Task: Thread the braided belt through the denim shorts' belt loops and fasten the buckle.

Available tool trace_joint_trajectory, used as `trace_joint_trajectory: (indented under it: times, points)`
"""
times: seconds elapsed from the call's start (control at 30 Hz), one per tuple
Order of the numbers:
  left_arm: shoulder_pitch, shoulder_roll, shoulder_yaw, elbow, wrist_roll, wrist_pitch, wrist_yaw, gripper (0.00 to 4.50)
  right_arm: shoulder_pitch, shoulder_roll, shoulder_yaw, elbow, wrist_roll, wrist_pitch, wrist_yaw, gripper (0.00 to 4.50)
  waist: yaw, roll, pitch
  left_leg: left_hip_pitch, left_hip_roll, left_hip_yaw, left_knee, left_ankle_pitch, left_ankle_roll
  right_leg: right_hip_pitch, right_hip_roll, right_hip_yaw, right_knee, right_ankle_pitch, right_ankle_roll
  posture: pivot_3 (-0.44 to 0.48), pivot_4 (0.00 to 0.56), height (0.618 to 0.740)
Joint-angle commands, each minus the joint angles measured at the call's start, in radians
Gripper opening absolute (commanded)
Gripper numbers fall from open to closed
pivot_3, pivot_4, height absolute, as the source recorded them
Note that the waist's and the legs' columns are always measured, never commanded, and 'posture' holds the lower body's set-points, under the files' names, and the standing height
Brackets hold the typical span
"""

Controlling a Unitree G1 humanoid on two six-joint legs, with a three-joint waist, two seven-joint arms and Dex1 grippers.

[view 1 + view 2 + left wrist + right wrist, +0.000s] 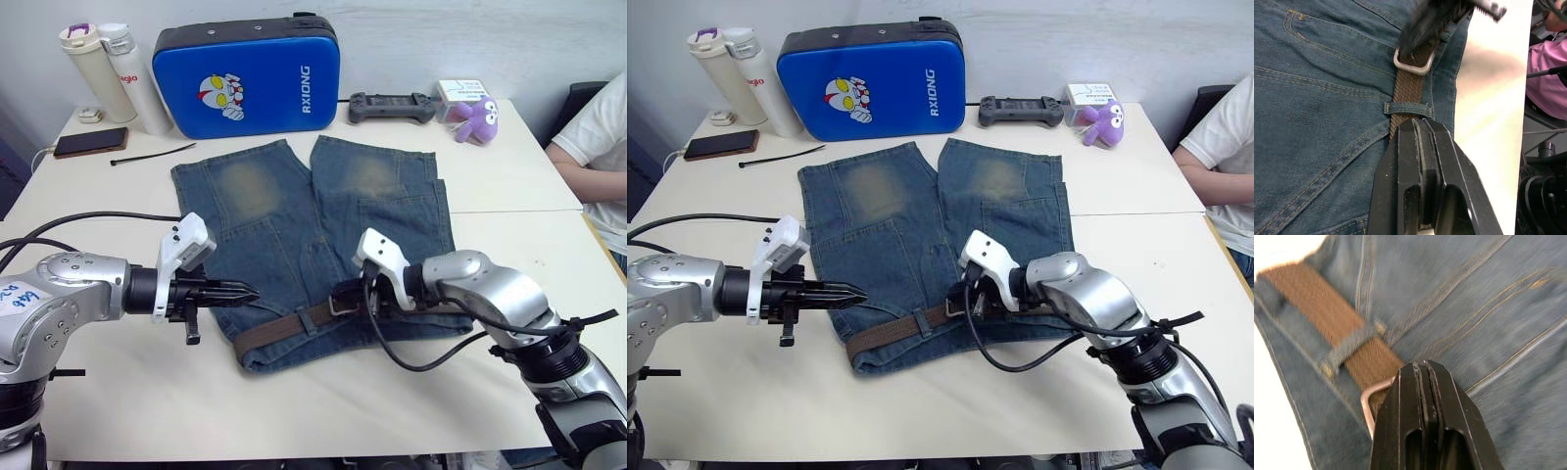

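The braided belt (284, 328) is lying along the waistband of the denim shorts (304, 235), which are spreading flat on the white table (118, 392) with the waistband toward the near edge. The buckle (1413, 61) is sitting near the waistband's middle. The left wrist view is showing the strap passing under one of the belt loops (1408, 108) just short of the buckle; the head views are showing that too. The right wrist view is showing the same loop (1349, 352) crossing the strap.

The right gripper (348, 297) is moving at the buckle with its fingers pressed together; whether they are pinching the frame, I cannot tell. The left gripper (240, 292) is hovering over the left of the shorts, fingers closed on nothing.

A bare strip of table is running between waistband and near edge. A blue case (250, 73), two bottles (118, 73), a phone (90, 142), a black cable tie (152, 154), a controller (392, 106) and a purple toy (477, 119) are lining the far side. A person (598, 147) is sitting at the right.
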Motion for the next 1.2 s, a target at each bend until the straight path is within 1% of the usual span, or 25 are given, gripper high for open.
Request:
trace_joint_trajectory:
  times: [0.03,0.23,0.37,0.4,0.5,0.6,0.7,0.73,0.8,0.87,0.97,1.1,1.2]
  points:
    - [-0.013,0.029,-0.001,-0.014,-0.001,-0.018,0.000,0.00,0.066,-0.028,0.125,0.021,-0.110,-0.068,0.031,0.06,0.000,0.000,0.000,0.000,0.000,0.000,0.000,0.000,0.000,0.000,0.000,0.000,0.000,0.000,0.000,0.000,0.150,0.740]
    - [-0.031,0.032,-0.026,0.003,0.009,-0.026,0.003,0.00,0.042,-0.042,0.266,0.092,-0.326,-0.207,0.001,0.06,0.001,-0.001,0.000,0.001,0.000,0.000,-0.002,0.000,0.000,0.001,0.000,0.000,-0.002,0.000,0.000,0.000,0.150,0.740]
    - [-0.041,0.036,-0.050,0.017,0.021,-0.043,-0.005,0.00,0.014,-0.077,0.355,0.054,-0.472,-0.262,0.006,0.06,-0.002,-0.003,-0.002,0.005,0.000,0.000,-0.003,0.000,-0.001,0.004,0.000,0.000,-0.002,0.000,0.000,0.000,0.150,0.740]
    - [-0.044,0.037,-0.058,0.021,0.025,-0.048,-0.008,0.00,0.009,-0.081,0.370,0.040,-0.497,-0.273,0.018,0.06,0.004,-0.003,-0.003,0.005,-0.001,0.000,-0.003,0.000,-0.001,0.004,0.000,0.000,-0.002,0.000,0.000,0.000,0.150,0.740]
    - [-0.052,0.041,-0.079,0.032,0.032,-0.065,-0.014,0.00,0.003,-0.081,0.369,0.008,-0.540,-0.280,0.043,0.06,0.011,-0.005,-0.004,0.005,-0.002,-0.001,-0.003,0.000,-0.001,0.004,-0.002,0.000,-0.003,0.000,0.000,0.000,0.150,0.740]
    - [-0.066,0.037,-0.097,0.049,0.039,-0.079,-0.018,0.00,-0.003,-0.052,0.238,-0.018,-0.481,-0.249,0.036,0.06,0.012,-0.005,-0.004,0.004,-0.003,-0.001,-0.003,0.000,0.000,0.004,-0.003,0.000,-0.003,0.000,0.000,0.000,0.150,0.740]
    - [-0.073,0.032,-0.111,0.062,0.046,-0.091,-0.021,0.00,-0.017,-0.033,0.081,-0.034,-0.375,-0.165,0.051,0.06,0.009,-0.004,-0.003,0.002,-0.003,-0.001,-0.003,0.000,0.000,0.003,-0.002,0.000,-0.003,0.000,0.000,0.000,0.150,0.740]
    - [-0.076,0.030,-0.115,0.064,0.048,-0.094,-0.022,0.00,-0.018,-0.023,0.031,-0.049,-0.323,-0.116,0.064,0.06,0.007,-0.004,-0.003,0.002,-0.003,-0.001,-0.003,0.000,0.000,0.002,-0.003,0.000,-0.003,0.000,0.000,0.000,0.150,0.740]
    - [-0.081,0.025,-0.126,0.069,0.052,-0.103,-0.024,0.00,-0.010,-0.033,-0.026,-0.091,-0.233,-0.022,0.113,0.06,0.005,-0.003,-0.002,0.002,-0.003,-0.001,-0.005,0.000,-0.001,0.001,-0.002,0.000,-0.003,0.000,0.000,0.000,0.150,0.740]
    - [-0.084,0.024,-0.132,0.073,0.053,-0.109,-0.027,0.00,0.000,-0.037,-0.049,-0.119,-0.177,0.043,0.138,0.06,0.001,-0.003,-0.002,0.002,-0.002,-0.001,-0.006,0.001,-0.001,0.001,-0.002,0.000,-0.003,0.000,-0.001,0.000,0.150,0.740]
    - [-0.093,0.023,-0.146,0.083,0.058,-0.119,-0.029,0.00,0.032,-0.041,-0.042,-0.141,-0.136,0.092,0.152,0.06,-0.004,-0.003,-0.002,0.002,-0.001,-0.001,-0.008,0.001,-0.002,0.000,-0.001,0.000,-0.003,-0.001,-0.002,0.000,0.150,0.740]
    - [-0.094,0.028,-0.151,0.086,0.061,-0.125,-0.032,0.00,0.053,-0.028,-0.018,-0.135,-0.138,0.086,0.128,0.06,-0.007,-0.002,-0.002,0.001,-0.001,-0.001,-0.007,0.001,-0.001,0.000,-0.001,0.000,-0.003,-0.001,-0.002,0.000,0.150,0.740]
    - [-0.096,0.032,-0.149,0.091,0.065,-0.126,-0.033,0.00,0.046,0.009,-0.023,-0.130,-0.124,0.093,0.110,0.06,-0.010,-0.002,-0.002,0.001,-0.001,-0.001,-0.007,0.001,-0.002,0.000,-0.001,0.000,-0.003,-0.001,-0.002,0.000,0.150,0.740]
